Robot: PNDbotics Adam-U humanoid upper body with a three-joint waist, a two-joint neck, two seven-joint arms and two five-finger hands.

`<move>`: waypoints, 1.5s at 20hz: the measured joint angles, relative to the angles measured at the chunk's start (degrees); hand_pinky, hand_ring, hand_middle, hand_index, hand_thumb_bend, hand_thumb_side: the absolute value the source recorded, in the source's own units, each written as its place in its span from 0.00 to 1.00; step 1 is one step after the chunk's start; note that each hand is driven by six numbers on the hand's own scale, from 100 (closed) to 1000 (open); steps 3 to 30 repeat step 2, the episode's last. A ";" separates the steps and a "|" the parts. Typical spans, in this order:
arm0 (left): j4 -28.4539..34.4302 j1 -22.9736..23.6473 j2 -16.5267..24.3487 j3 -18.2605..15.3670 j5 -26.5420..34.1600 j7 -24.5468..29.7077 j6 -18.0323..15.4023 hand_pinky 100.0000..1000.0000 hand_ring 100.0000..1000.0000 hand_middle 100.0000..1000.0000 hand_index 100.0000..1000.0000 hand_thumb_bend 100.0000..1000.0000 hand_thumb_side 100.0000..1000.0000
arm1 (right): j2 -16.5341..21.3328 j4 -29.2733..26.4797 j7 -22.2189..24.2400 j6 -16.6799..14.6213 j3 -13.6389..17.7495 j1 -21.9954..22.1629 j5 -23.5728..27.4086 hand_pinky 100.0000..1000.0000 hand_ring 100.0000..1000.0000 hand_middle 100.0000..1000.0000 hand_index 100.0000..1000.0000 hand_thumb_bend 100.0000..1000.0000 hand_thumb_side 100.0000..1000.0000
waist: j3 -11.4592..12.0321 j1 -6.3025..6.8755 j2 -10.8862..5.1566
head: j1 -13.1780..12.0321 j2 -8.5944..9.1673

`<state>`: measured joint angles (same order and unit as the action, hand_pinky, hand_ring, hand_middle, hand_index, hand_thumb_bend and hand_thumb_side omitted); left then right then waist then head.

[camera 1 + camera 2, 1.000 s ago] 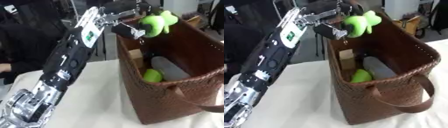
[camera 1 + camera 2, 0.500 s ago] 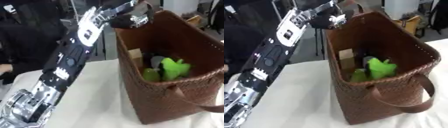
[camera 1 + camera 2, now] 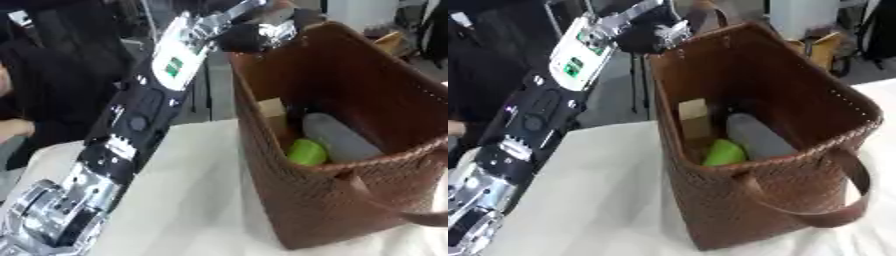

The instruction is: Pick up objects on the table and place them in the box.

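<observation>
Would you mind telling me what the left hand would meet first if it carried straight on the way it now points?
Probably the far rim of the brown woven basket: the left hand hangs by that upper back corner, pointing right across it. Depth is unclear, so it might pass just above the rim.

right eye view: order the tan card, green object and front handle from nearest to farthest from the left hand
From the left hand, above the bag's far-left rim:
1. tan card, upright inside against the left wall
2. green object, on the bag's bottom
3. front handle, hanging on the near side
</observation>
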<state>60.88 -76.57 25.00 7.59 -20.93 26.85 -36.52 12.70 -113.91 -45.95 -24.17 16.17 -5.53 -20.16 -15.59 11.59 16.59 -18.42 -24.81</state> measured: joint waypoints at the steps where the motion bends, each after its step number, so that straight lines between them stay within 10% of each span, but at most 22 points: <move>1: 0.10 0.00 0.01 -0.08 0.31 0.08 0.08 0.89 1.00 1.00 1.00 0.00 0.66 | 0.00 0.00 0.01 -0.01 0.00 0.02 0.00 0.76 0.71 0.64 0.69 0.00 0.80 | 0.09 -0.02 0.00 | 0.02 0.00; 30: 0.49 0.04 0.05 -0.22 0.77 0.10 0.10 0.89 1.00 1.00 1.00 0.00 0.66 | 0.00 0.00 0.03 -0.03 0.02 0.07 0.00 0.76 0.71 0.64 0.69 0.00 0.80 | 0.32 -0.06 -0.01 | 0.07 -0.02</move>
